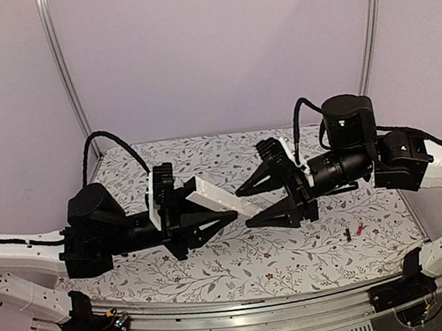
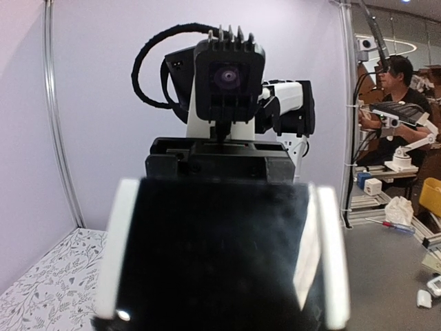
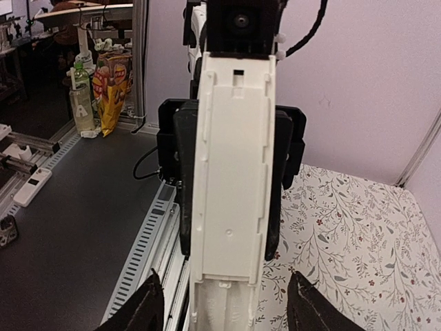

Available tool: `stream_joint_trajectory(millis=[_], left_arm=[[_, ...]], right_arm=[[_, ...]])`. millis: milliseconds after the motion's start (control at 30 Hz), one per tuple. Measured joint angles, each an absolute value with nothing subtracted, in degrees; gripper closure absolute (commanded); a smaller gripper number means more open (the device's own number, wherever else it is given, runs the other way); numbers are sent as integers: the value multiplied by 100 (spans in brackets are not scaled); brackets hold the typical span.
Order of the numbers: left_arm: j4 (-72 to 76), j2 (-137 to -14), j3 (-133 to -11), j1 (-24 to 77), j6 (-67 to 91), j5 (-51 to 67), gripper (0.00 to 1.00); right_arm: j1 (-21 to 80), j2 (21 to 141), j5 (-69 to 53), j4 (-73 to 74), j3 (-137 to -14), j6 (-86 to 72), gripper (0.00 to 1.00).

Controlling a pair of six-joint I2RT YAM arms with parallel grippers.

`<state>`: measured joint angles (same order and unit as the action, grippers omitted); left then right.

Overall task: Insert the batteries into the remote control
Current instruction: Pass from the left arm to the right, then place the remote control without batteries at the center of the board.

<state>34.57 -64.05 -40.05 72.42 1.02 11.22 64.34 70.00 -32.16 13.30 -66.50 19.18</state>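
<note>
Above the floral table [image 1: 217,267], my left gripper [image 1: 220,207] pinches the white remote control [image 1: 211,193] and holds it aloft and tilted. Its far end reaches between the wide-spread fingers of my right gripper [image 1: 243,208], which do not seem to touch it. On the table by my right arm, the black battery [image 1: 347,235] lies just beside the red battery [image 1: 359,229].
</note>
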Motion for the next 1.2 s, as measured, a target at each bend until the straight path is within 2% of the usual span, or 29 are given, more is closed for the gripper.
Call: stream_joint_trajectory(millis=[200, 333, 467, 500, 533, 567, 600, 633, 833, 1033, 1200], left_arm=[[3489, -6528, -4139, 7266, -32, 1085, 100], [3487, -6525, -4158, 7271, -152, 1109, 100], [3474, -6523, -4158, 7271, -183, 1135, 100], [3470, -6523, -4158, 7271, -193, 1135, 100], [3476, -6519, -4158, 7271, -189, 1135, 87], [3479, -6508, -4158, 7269, -178, 1127, 56], [3479, -6482, -4158, 7269, -152, 1107, 17], [3481, -6462, -4158, 7269, -121, 1083, 3], [3590, -6066, -4027, 7290, 180, 469, 0], [3820, -4431, -3247, 7299, 486, -1439, 0], [3883, -3688, -2862, 7299, 502, -2692, 0]], right_arm=[[6455, 6936, -3122, 1391, -6630, 1868, 61], [6458, 6943, -3035, 1417, -6630, 1876, 78], [6458, 6956, -2995, 1448, -6643, 1874, 100], [6458, 6978, -2978, 1518, -6696, 1885, 100], [6455, 7004, -2945, 1573, -6746, 1890, 100], [6455, 7041, -2928, 1656, -6831, 1892, 100], [6458, 7067, -2912, 1697, -6886, 1890, 100], [6460, 7089, -2888, 1715, -6925, 1885, 100], [6145, 7264, -2381, 1979, -6884, 1802, 100], [5830, 7985, -1564, 2475, -6663, 1828, 100], [5806, 8991, -1236, 2700, -6320, 2176, 100]])
